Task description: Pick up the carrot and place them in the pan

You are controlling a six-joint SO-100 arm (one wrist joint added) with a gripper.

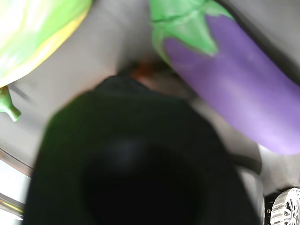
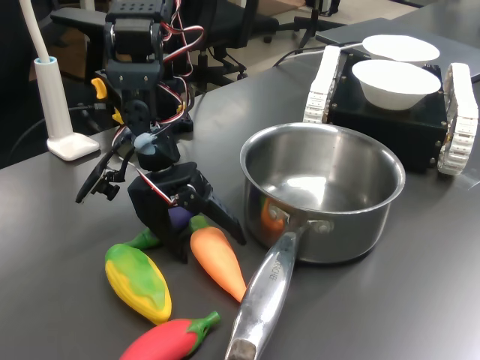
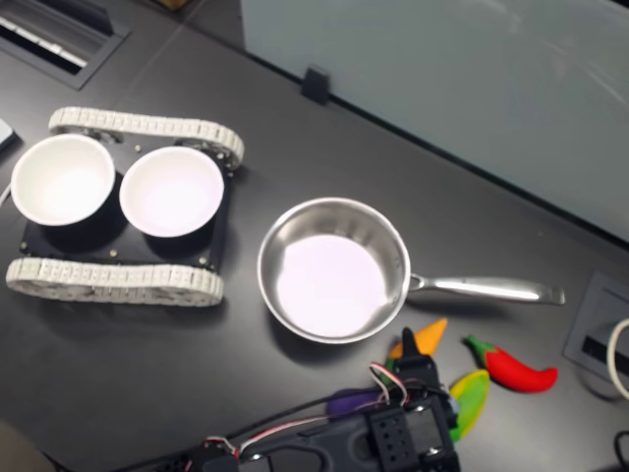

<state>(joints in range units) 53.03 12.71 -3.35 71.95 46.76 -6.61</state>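
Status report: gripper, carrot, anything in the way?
Gripper down at carrot's stem end, grip unclear. Carrot lies on table beside pan, pan empty. Eggplant and corn crowd the gripper.

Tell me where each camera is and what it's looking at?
Wrist view: on the arm, close above the eggplant; the blurry black gripper fills it.
First exterior view: low beside the table, sees the lower part of the arm, the carrot, the pan.
Second exterior view: overhead; arm top only.
Both exterior views share carrot, pan, corn.
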